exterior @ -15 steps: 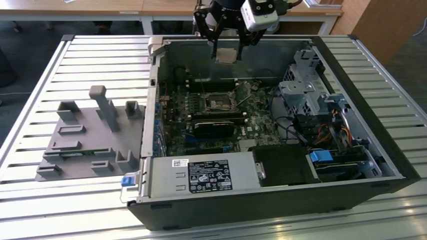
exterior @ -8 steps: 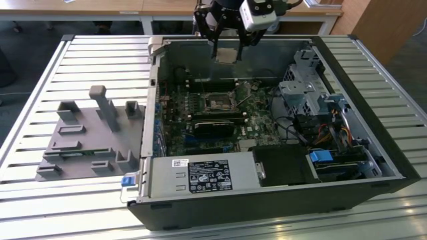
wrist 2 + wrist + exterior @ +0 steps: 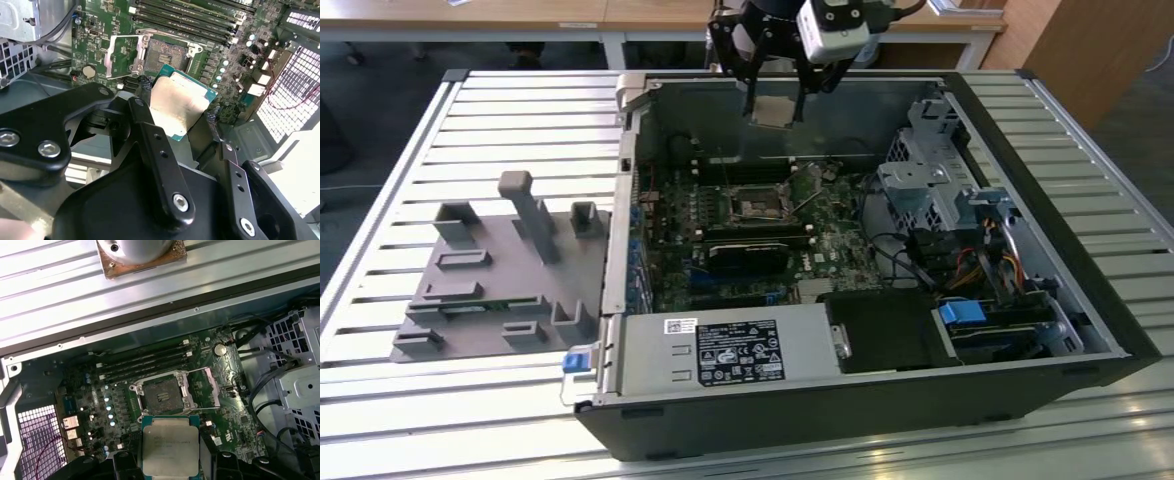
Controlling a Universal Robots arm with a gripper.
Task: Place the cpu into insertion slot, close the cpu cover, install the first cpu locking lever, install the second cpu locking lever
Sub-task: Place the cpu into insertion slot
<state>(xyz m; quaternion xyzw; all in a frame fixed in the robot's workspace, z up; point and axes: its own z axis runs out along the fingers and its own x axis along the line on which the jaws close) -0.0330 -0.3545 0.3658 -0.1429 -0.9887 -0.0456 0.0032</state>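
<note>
I've got the gripper (image 3: 172,460) pinching the cpu (image 3: 170,442) by two opposite edges, level and metal side up, to keep it square to the slot (image 3: 161,396); it hangs between the fingers, well clear of that slot; the cover (image 3: 207,387) lies flipped open, leaving the slot bare.

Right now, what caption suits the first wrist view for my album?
Fingers hold the cpu above the green board, near the open insertion slot, cpu cover swung aside.

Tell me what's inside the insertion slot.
No chip: the insertion slot shows a bare dark centre, the cpu cover open beside it. The end effector holds the cpu clear of it; nothing covers it.
</note>
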